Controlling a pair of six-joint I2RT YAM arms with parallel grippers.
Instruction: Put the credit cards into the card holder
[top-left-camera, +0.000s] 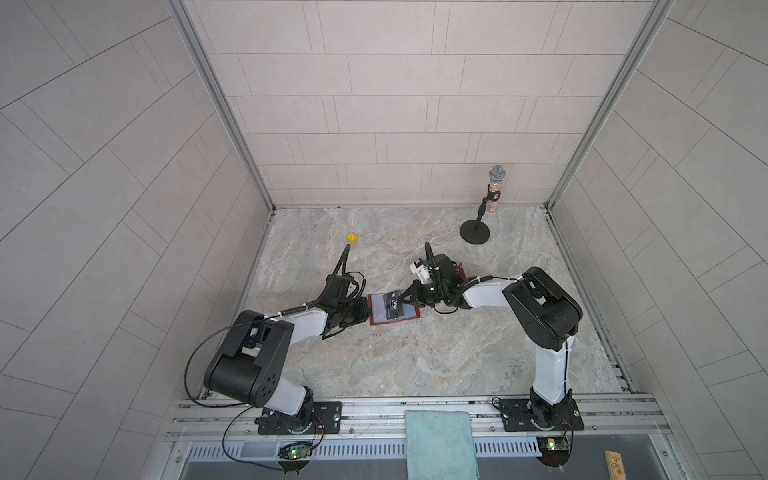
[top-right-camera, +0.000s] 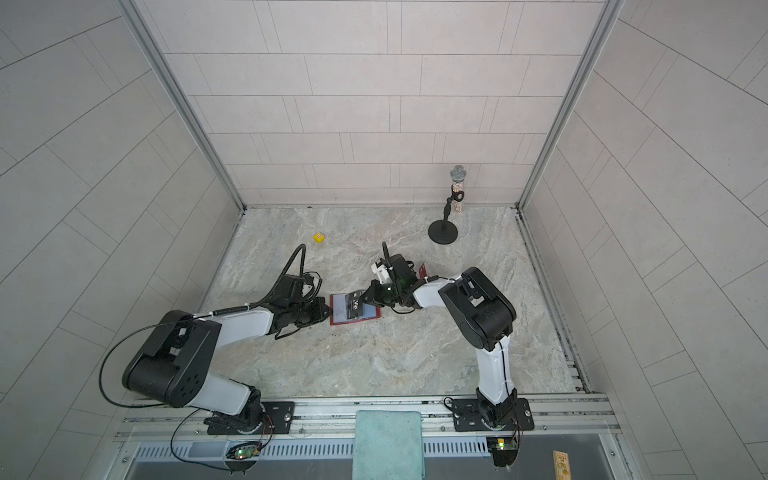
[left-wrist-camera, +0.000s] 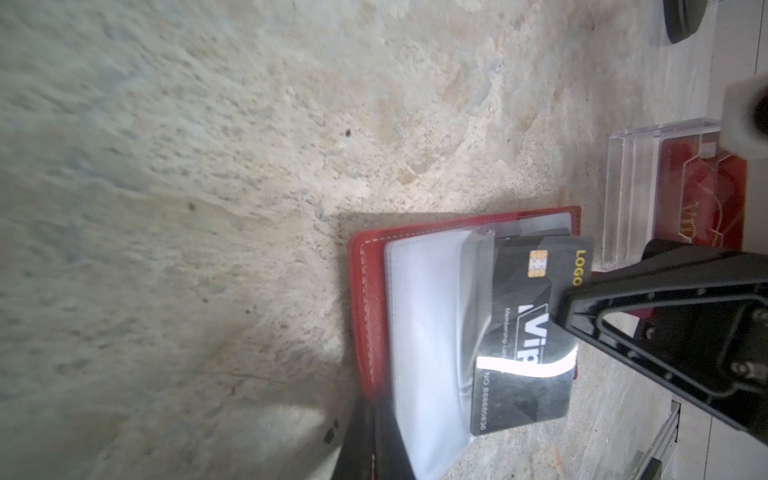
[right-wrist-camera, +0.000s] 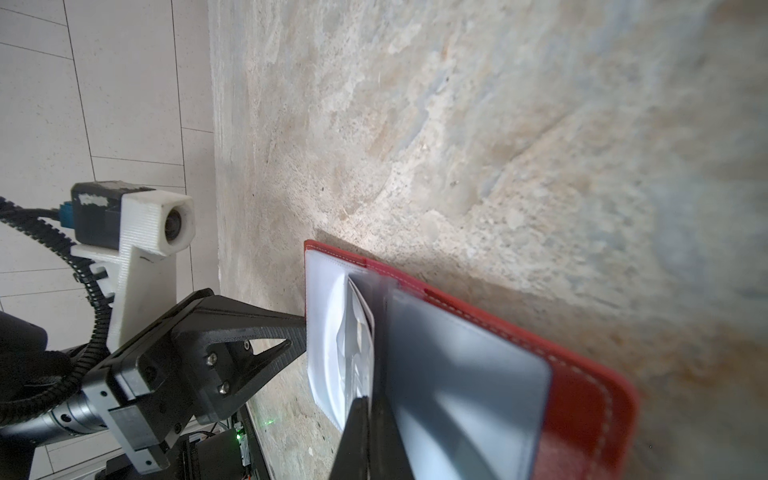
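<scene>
The red card holder (top-left-camera: 379, 308) lies open and flat near the middle of the marble table (top-left-camera: 415, 365), with its clear sleeves facing up. A black credit card (top-left-camera: 393, 306) with the white word "VIP" lies across the sleeves on the right half of the holder. In the left wrist view the card (left-wrist-camera: 523, 286) shows a gold chip. Its left edge sits at a lifted clear sleeve (left-wrist-camera: 478, 266). How far it is inside cannot be told.

The right gripper (top-left-camera: 404, 298) comes in from the right. Its jaws are squeezed together on the right edge of the card. The left gripper (right-wrist-camera: 303, 332) comes in from the left. Its jaws are pressed together on the left edge of the card holder.

Just to the far right of the holder stands a clear plastic stand (left-wrist-camera: 623, 195) with a red card (left-wrist-camera: 702, 199) in it. Farther back on the right is a sparkly microphone (top-left-camera: 495, 187) on a round black base. A small yellow cube (top-left-camera: 352, 237) sits far back on the left, well apart from the holder. A teal cloth (top-left-camera: 439, 444) hangs over the near rail.
</scene>
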